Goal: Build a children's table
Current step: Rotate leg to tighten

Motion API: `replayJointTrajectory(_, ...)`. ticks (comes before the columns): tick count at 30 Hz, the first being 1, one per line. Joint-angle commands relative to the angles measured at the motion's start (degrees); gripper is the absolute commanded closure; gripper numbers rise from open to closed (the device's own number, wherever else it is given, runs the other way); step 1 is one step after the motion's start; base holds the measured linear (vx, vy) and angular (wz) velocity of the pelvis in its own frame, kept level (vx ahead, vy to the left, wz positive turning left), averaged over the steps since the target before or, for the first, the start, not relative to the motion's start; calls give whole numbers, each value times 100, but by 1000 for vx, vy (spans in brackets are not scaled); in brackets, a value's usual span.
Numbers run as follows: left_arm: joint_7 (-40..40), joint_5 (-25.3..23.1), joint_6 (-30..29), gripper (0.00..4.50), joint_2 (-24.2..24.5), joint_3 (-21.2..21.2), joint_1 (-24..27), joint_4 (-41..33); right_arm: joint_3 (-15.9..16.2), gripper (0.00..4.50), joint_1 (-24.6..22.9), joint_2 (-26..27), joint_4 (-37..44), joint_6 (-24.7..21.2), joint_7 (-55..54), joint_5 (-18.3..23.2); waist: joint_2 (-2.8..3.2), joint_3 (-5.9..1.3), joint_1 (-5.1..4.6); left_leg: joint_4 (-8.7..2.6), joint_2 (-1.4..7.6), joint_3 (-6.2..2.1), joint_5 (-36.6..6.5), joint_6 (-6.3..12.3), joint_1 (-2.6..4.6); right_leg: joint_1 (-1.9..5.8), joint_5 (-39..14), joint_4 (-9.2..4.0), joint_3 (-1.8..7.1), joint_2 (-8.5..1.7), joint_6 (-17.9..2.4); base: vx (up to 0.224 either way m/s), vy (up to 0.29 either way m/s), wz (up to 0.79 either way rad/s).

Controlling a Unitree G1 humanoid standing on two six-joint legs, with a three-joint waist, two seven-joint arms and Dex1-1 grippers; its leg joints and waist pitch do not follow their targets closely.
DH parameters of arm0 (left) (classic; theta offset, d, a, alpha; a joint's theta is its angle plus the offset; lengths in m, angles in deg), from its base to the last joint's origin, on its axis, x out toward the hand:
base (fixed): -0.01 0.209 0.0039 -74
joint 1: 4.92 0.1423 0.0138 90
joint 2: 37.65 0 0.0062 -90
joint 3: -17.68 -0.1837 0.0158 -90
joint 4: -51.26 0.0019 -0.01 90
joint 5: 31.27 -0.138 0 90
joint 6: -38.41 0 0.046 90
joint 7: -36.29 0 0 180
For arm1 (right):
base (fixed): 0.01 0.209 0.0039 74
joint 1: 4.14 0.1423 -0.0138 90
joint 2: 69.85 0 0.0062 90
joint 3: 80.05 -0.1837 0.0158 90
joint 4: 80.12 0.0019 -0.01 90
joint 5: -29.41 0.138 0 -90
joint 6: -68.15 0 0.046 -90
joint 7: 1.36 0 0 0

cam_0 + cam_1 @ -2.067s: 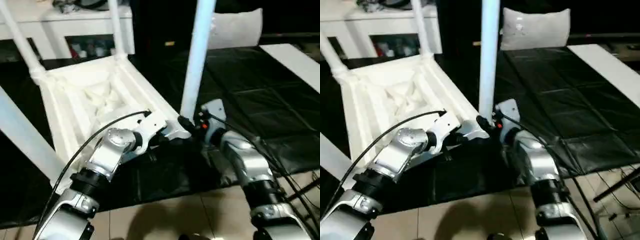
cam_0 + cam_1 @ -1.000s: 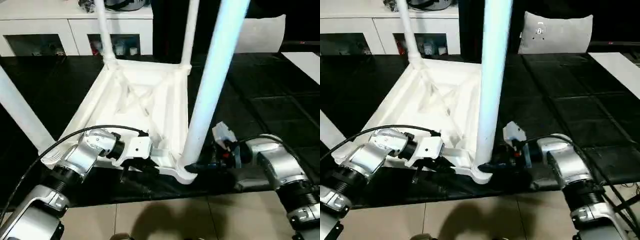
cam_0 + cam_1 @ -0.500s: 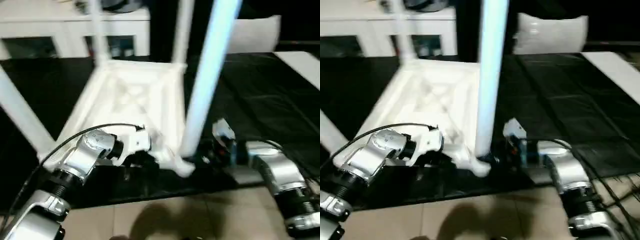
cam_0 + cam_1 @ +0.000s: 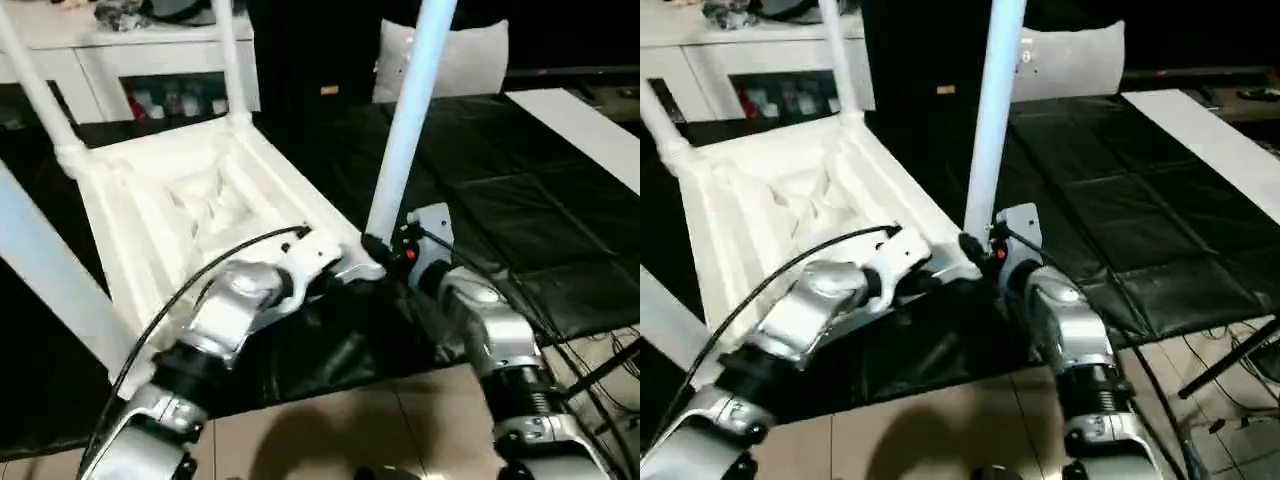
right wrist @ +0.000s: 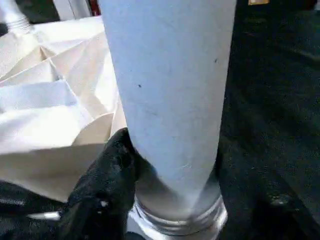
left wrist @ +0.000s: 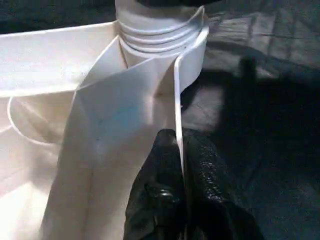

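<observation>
1. The left gripper [image 6: 182,190], low centre of the left wrist view, is pinched together on the thin side wall of the white ribbed plastic tabletop [image 4: 180,200].
2. The right gripper [image 5: 150,200] clamps the base of the smooth white tube leg [image 4: 405,120], just above its ribbed round corner socket [image 6: 160,30].
3. To seat the leg well, I judge it should stay upright while the left gripper steadies the tabletop, which lies upside down at centre left on the black sheet [image 4: 520,200].

Nothing readable is showing anywhere. No lettering, label, brand or number is standing out clearly enough to be made out.
</observation>
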Motion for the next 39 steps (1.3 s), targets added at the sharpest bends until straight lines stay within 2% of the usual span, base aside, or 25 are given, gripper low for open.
replayJointTrajectory(1,59,-25,275,450,-80,-210,-177,-158,212,176,-22,106,-26,-49,248,145,-38,-397,56,-383,68,-27,-1107,406,-48,319,-2549,-492,222,-288,-487,0,0,0)
replayJointTrajectory(2,94,-57,334,450,-28,-234,-167,-151,195,158,-35,61,8,-13,322,174,-15,-405,62,-382,74,-29,-1067,417,-53,334,-2428,-476,233,-296,-534,0,0,0)
replayJointTrajectory(4,206,-108,530,450,132,-243,-133,-68,204,142,-66,-231,52,268,672,165,-26,-406,83,-385,76,-23,-1026,442,-56,346,-2300,-459,245,-302,-592,0,0,0)
replayJointTrajectory(5,257,-114,627,450,198,-232,-124,-8,226,135,-75,-401,53,439,884,149,5,-413,109,-377,82,-18,-1030,461,-44,343,-2229,-461,252,-306,-621,0,0,0)
replayJointTrajectory(7,319,-109,770,450,281,-239,-126,76,196,115,-71,-582,52,561,1169,200,1,-418,157,-371,89,-8,-923,502,-59,358,-2008,-417,265,-302,-706,0,0,0)
replayJointTrajectory(10,574,-62,1073,450,505,-282,-110,165,180,84,-93,-1034,138,642,1948,348,-8,-414,205,-371,90,1,-980,531,-39,355,-2012,-417,268,-297,-753,0,0,0)
replayJointTrajectory(12,990,46,1373,450,718,-323,-75,180,275,78,-172,-1491,303,572,2749,470,-13,-402,241,-372,90,3,-1062,561,-34,363,-2113,-437,265,-300,-740,0,0,0)
replayJointTrajectory(14,1293,105,1646,450,854,-382,-44,181,338,78,-211,-1711,391,503,3192,559,-12,-398,271,-374,108,6,-1071,569,-25,352,-2136,-432,279,-304,-716,0,0,0)
replayJointTrajectory(15,1852,238,1930,450,1066,-477,15,186,438,78,-210,-2001,381,504,3793,672,-22,-408,293,-373,102,3,-1088,597,-20,357,-2172,-437,272,-301,-711,0,0,0)
replayJointTrajectory(17,2049,277,2043,450,1142,-508,32,202,476,78,-196,-2094,348,530,3985,704,9,-409,327,-378,127,-2,-1018,592,-19,351,-2006,-401,286,-313,-805,0,0,0)
replayJointTrajectory(19,2467,221,2448,450,1396,-696,39,253,558,78,-117,-2242,191,731,4349,677,6,-416,353,-378,141,5,-1015,558,-8,340,-1844,-372,289,-308,-921,0,0,0)
replayJointTrajectory(20,2467,221,2448,450,1396,-696,39,253,558,78,-117,-2242,191,731,4349,677,8,-413,363,-379,141,7,-1028,553,-8,341,-1832,-371,288,-306,-947,0,0,0)
replayJointTrajectory(21,2638,247,2602,450,1472,-752,38,274,587,94,-77,-2277,136,761,4478,681,-8,-413,379,-382,152,14,-1027,514,6,337,-1800,-359,297,-310,-973,0,0,0)
replayJointTrajectory(24,3264,424,2960,450,1641,-904,38,282,773,107,44,-2324,40,694,4936,742,0,-416,465,-391,163,21,-1029,476,29,339,-1748,-335,307,-313,-1018,0,0,0)
replayJointTrajectory(25,3326,433,2997,450,1656,-924,33,282,797,122,56,-2318,34,694,4978,740,6,-421,477,-393,164,20,-1040,453,27,342,-1733,-322,306,-316,-1043,0,0,0)
replayJointTrajectory(26,3434,443,3073,450,1678,-954,21,293,840,128,74,-2310,25,687,5063,750,-16,-417,485,-394,163,27,-1048,451,27,339,-1749,-332,308,-316,-1034,0,0,0)
replayJointTrajectory(27,3576,438,3190,450,1699,-993,-5,332,913,133,93,-2296,24,658,5211,783,-3,-414,500,-392,166,25,-1066,444,28,340,-1761,-325,311,-321,-1027,0,0,0)
replayJointTrajectory(29,3677,421,3311,450,1709,-1033,-44,390,1011,152,99,-2257,57,573,5372,821,-18,-415,515,-396,167,26,-1046,427,25,344,-1795,-330,313,-323,-991,0,0,0)
replayJointTrajectory(35,3762,409,3467,450,1640,-1082,-148,547,1242,201,75,-2158,96,358,5668,871,-5,-411,574,-407,171,19,-1085,340,41,338,-2063,-360,311,-334,-881,0,0,0)
replayJointTrajectory(39,3791,422,3508,450,1613,-1073,-171,610,1276,233,44,-2166,105,264,5758,897,-9,-409,582,-411,165,15,-1081,294,36,345,-2101,-362,307,-335,-840,0,0,0)
